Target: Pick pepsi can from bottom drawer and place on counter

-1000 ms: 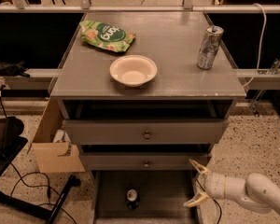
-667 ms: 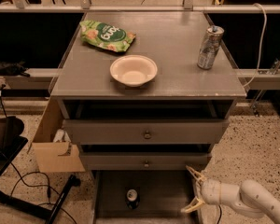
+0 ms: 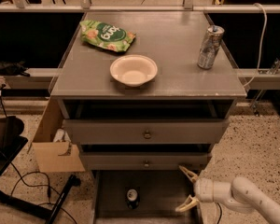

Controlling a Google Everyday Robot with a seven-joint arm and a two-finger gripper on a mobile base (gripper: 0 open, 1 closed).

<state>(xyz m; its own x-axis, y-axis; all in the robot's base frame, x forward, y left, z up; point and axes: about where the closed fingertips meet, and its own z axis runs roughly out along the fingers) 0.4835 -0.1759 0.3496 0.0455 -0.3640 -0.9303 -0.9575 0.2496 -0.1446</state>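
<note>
The pepsi can (image 3: 132, 198), dark with a silver top, stands upright on the floor of the open bottom drawer (image 3: 163, 190). My gripper (image 3: 186, 189) is at the drawer's right side, to the right of the can and apart from it, with its two cream fingers spread open and empty. The counter (image 3: 172, 45) is the grey top of the cabinet above.
On the counter are a white bowl (image 3: 133, 70), a green snack bag (image 3: 107, 35) and a tall silver can (image 3: 210, 47). The two upper drawers (image 3: 147, 133) with knobs sit slightly open. A cardboard box (image 3: 51, 146) and cables lie left of the cabinet.
My gripper and arm have moved left and slightly down, toward the bottom drawer's interior. The can has not moved.
</note>
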